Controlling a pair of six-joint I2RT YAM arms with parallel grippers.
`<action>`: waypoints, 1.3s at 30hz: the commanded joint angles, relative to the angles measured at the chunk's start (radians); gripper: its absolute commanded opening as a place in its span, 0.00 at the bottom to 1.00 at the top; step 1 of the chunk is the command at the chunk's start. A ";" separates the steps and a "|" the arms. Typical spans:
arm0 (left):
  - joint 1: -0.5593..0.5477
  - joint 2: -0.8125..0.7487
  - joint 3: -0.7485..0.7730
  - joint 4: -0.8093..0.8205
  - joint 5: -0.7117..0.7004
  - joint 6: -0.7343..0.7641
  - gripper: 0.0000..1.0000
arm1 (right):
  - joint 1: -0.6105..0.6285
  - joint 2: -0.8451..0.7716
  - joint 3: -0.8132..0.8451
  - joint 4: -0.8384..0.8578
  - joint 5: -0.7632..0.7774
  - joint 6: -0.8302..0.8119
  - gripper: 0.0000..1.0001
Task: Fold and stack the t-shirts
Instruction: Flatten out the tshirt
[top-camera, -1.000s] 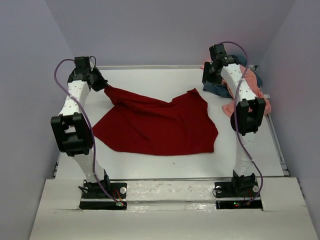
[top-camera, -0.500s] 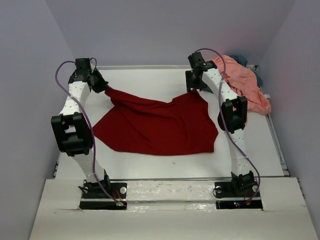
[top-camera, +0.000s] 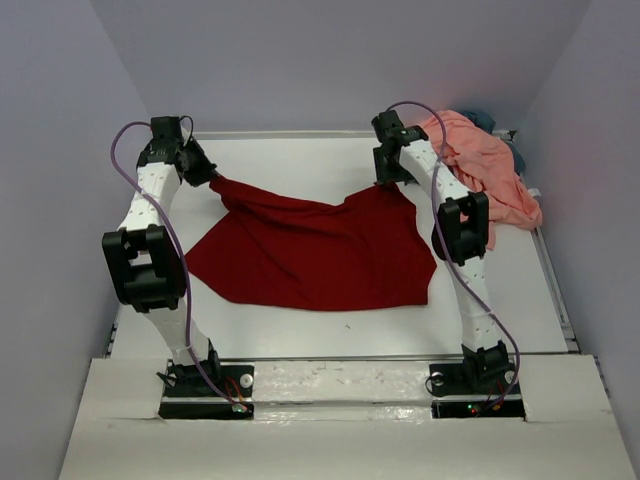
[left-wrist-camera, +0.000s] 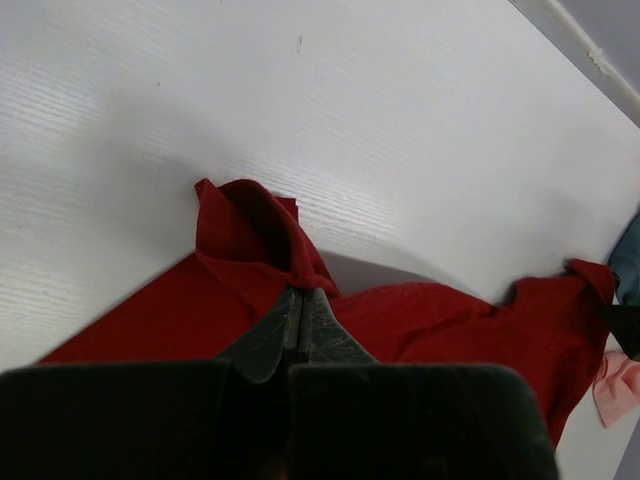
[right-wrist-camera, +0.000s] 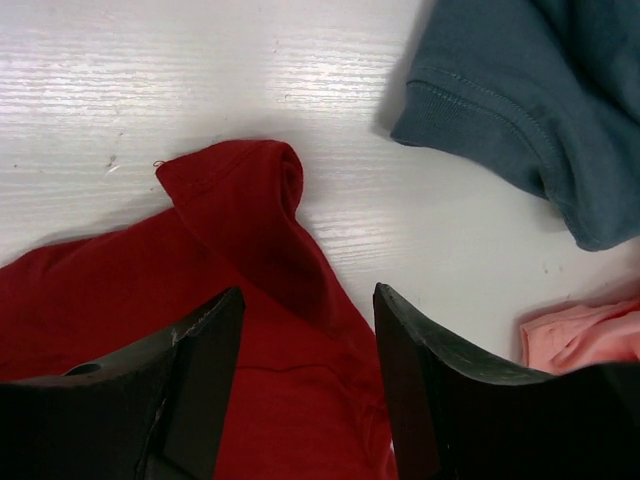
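Observation:
A dark red t-shirt (top-camera: 310, 250) lies spread over the middle of the table. My left gripper (top-camera: 205, 172) is shut on its far-left corner, the cloth (left-wrist-camera: 250, 225) bunched just past the closed tips (left-wrist-camera: 300, 292). My right gripper (top-camera: 385, 172) hangs open over the shirt's far-right corner (right-wrist-camera: 240, 190); red cloth lies between the spread fingers (right-wrist-camera: 205, 330) without being pinched. A salmon pink t-shirt (top-camera: 480, 165) is heaped at the back right, and beside it shows a slate blue-grey t-shirt (right-wrist-camera: 520, 90), mostly hidden in the top view.
The white table (top-camera: 300, 330) has a raised rim at the back and right (top-camera: 555, 290). Grey walls close in on three sides. Both arm bases sit at the near edge.
My right arm has swung left from the pink and blue heap to the red shirt's far-right corner. The left arm has held still with its grip.

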 joint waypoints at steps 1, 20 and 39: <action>0.004 -0.009 0.046 -0.011 0.016 0.021 0.00 | 0.015 0.014 0.030 0.013 0.041 -0.017 0.60; 0.004 0.017 0.077 -0.029 0.010 0.035 0.00 | 0.025 0.072 0.086 0.019 0.067 -0.013 0.17; 0.004 -0.109 -0.024 0.020 0.007 0.002 0.00 | 0.005 -0.254 -0.125 0.088 -0.206 0.113 0.00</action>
